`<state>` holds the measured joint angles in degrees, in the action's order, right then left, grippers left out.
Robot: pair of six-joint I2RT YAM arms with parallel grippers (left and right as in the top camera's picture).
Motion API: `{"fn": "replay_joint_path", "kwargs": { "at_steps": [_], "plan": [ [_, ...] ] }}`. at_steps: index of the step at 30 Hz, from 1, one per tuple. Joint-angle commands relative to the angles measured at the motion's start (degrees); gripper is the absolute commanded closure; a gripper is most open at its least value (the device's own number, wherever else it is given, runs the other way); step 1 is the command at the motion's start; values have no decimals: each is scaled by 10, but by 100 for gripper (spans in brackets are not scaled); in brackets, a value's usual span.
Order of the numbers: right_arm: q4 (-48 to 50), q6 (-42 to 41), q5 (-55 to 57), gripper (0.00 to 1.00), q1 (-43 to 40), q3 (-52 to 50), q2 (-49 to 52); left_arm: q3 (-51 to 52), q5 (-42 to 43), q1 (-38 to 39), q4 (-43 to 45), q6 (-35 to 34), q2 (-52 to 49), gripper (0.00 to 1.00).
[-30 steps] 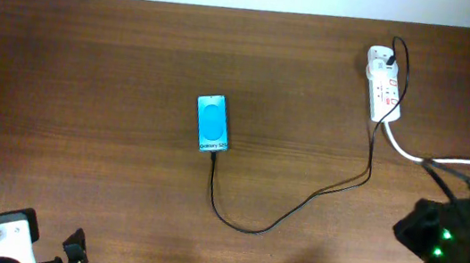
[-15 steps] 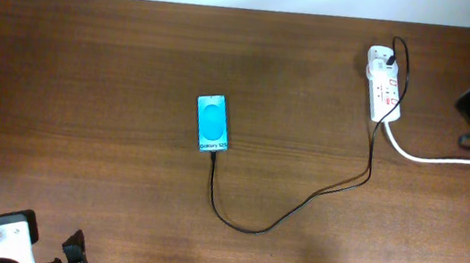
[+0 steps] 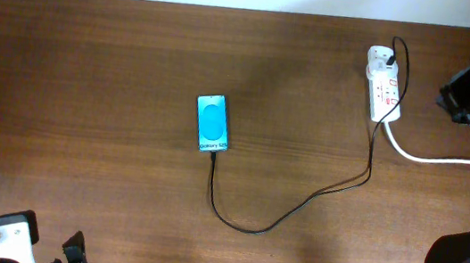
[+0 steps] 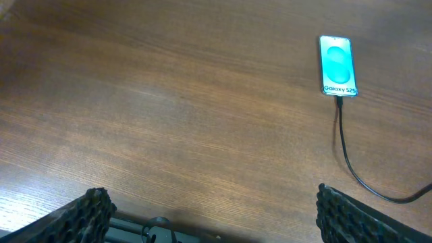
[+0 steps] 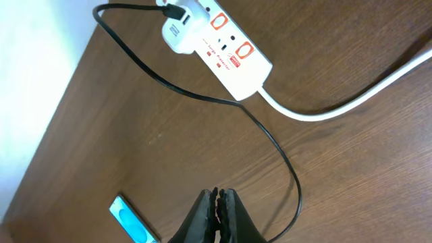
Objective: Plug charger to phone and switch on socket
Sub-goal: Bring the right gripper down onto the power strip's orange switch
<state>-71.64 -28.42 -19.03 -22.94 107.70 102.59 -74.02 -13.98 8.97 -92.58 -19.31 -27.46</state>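
One of the two steps looked done: the charger [image 4: 341, 135] ran up to the lower end of the phone [image 4: 336, 65], its connector seemingly seated there, though the joint was too small to be sure; its other end sat in a white adapter [image 5: 177, 34] on the socket [image 5: 233, 57]. Left to do, as I judged it, was the switch; whether any was already on could not be told. The phone lay flat mid-table, well apart from the socket at the far right. The right gripper [image 5: 217, 197] hung near the socket, fingers pressed together on nothing; the left gripper [image 4: 210, 199] sat at the front left, fingers wide apart. Counted: one phone, one socket, one charger, one thick white cord [image 5: 304, 117], one adapter, two grippers; the red switches were too small to count.
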Motion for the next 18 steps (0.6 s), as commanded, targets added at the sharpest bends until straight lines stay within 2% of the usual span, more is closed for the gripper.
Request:
{"fn": "replay_joint_path", "kwargs": {
  "at_steps": [1, 6, 18],
  "plan": [
    [15, -21, -7, 96, -3, 6, -7, 0, -4, -1, 0, -8, 3, 1],
    [89, -88, 2, 96, -3, 6, 1, 0, -4, -1, 0, -8, 3, 1],
    [117, -129, 1, 96, -3, 6, 104, 0, -4, -1, -1, -8, 3, 1]
  ]
}}
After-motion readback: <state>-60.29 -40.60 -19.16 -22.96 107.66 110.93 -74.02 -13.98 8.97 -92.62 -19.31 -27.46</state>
